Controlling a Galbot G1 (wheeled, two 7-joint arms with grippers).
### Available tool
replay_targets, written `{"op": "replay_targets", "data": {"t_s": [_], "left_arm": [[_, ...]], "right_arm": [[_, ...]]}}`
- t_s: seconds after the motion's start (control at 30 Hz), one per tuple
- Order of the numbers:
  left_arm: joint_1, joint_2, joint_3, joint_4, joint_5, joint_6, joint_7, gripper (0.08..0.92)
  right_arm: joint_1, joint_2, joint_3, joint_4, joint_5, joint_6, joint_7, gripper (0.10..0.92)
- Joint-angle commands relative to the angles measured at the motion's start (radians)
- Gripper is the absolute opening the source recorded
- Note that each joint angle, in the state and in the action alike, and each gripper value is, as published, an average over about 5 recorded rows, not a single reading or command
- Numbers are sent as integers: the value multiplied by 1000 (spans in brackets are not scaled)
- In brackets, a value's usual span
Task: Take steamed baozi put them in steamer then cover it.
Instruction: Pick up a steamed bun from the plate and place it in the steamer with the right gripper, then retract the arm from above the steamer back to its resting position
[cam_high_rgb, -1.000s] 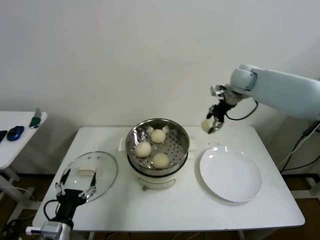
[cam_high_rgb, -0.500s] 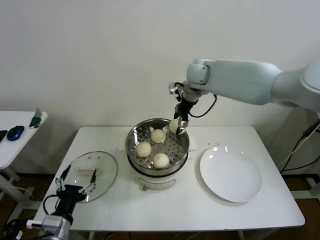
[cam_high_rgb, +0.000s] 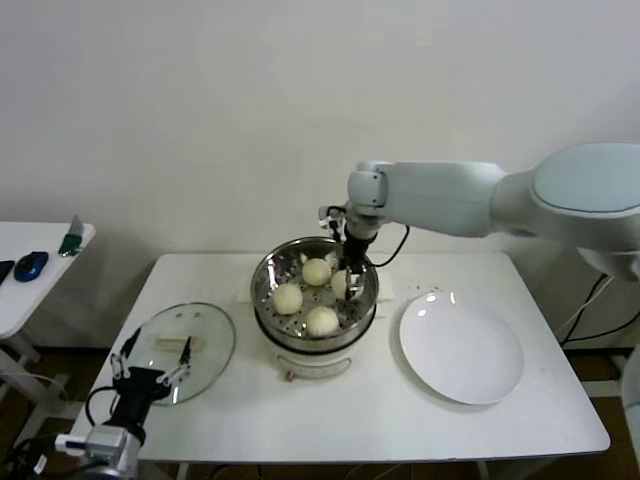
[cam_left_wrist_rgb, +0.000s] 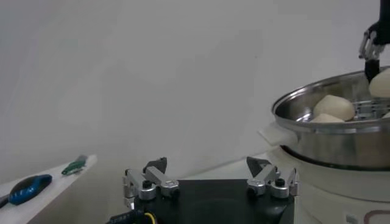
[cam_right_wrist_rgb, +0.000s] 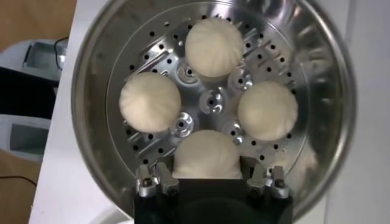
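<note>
The steamer (cam_high_rgb: 262, 300) stands mid-table, a shiny perforated basket on a white pot base. Three baozi lie in it (cam_high_rgb: 317, 271) (cam_high_rgb: 288, 298) (cam_high_rgb: 322, 321). My right gripper (cam_high_rgb: 346, 284) reaches down into the basket at its right side, shut on the fourth baozi (cam_high_rgb: 339, 285). In the right wrist view the held baozi (cam_right_wrist_rgb: 207, 155) sits between the fingers (cam_right_wrist_rgb: 259, 179), low over the basket floor (cam_right_wrist_rgb: 210, 103). My left gripper (cam_high_rgb: 150, 376) is open and empty at the table's front left, beside the glass lid (cam_high_rgb: 185, 343).
A flat white plate (cam_high_rgb: 461, 348) lies bare to the right of the steamer. A side table at the far left holds a blue mouse (cam_high_rgb: 30, 265) and a green object (cam_high_rgb: 71, 240). The left wrist view shows the steamer's wall (cam_left_wrist_rgb: 329, 143).
My right arm carried the baozi leftward from above the plate to over the steamer, then lowered it into the basket's right side. The left gripper stayed beside the lid.
</note>
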Motion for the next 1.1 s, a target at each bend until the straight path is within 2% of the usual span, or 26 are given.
{"op": "replay_targets", "data": {"t_s": [0.03, 0.33, 0.6, 0.77, 0.97, 1.1], "left_arm": [[-23, 1, 1, 10, 6, 12, 2, 823], [-44, 5, 8, 21, 8, 24, 3, 823], [-48, 13, 7, 29, 7, 25, 2, 823], [-60, 8, 8, 34, 13, 32, -1, 823], [-58, 4, 7, 40, 23, 25, -3, 823], [-57, 0, 3, 46, 60, -9, -8, 823]], "right_arm": [[-72, 38, -14, -70, -32, 5, 5, 696], [-86, 34, 2, -92, -48, 8, 4, 713], [-73, 15, 30, -83, -38, 4, 3, 814], [-50, -11, 52, -59, -24, 5, -8, 822], [7, -87, 88, 1, 0, 16, -8, 823], [27, -192, 143, 43, 48, 80, 85, 823]]}}
